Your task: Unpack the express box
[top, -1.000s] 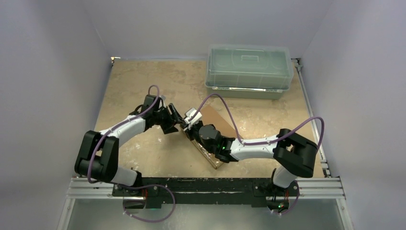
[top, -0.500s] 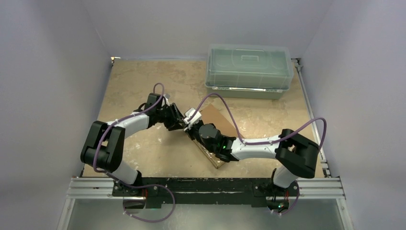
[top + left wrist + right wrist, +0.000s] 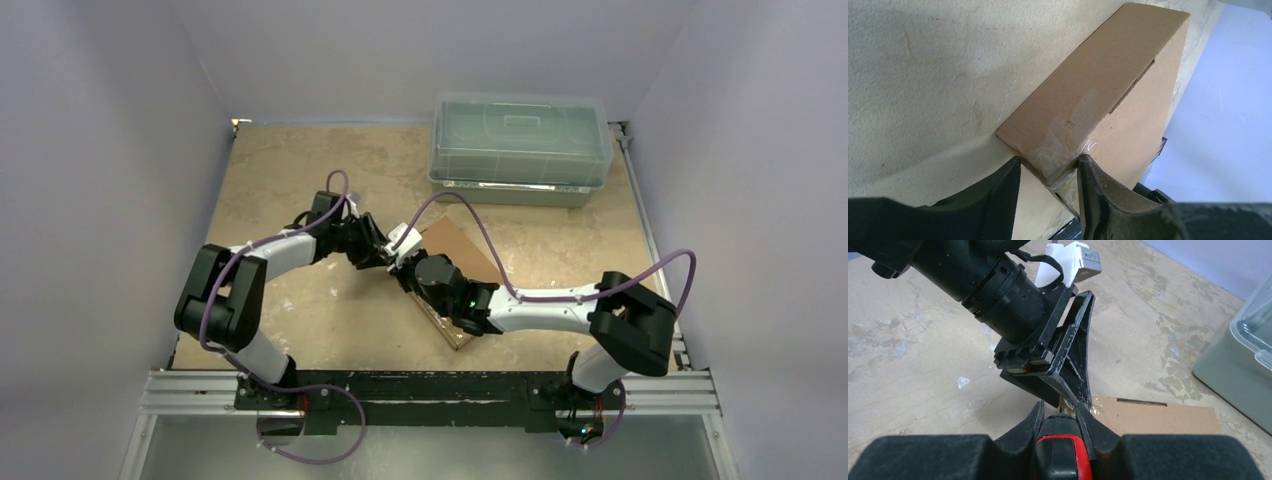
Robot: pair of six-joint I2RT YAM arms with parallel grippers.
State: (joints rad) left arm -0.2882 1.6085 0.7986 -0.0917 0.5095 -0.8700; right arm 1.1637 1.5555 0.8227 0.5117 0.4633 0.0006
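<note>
The express box, flat brown cardboard, lies slantwise at the table's middle. In the left wrist view its near corner is wrapped in clear tape. My left gripper straddles that taped corner, with both fingers against the cardboard; it also shows in the top view. My right gripper is shut on a red and black cutter and points at the same corner, right under the left gripper's black fingers. In the top view my right gripper lies over the box. The box's label is hidden.
A large translucent grey-green lidded plastic bin stands at the back right, and it also shows at the right edge of the right wrist view. Grey walls close in three sides. A small clear scrap lies on the table.
The left arm's elbow has swung inward and its wrist has shifted slightly toward the back. The right gripper has hardly moved over the box. Both grippers stay at the box's corner.
</note>
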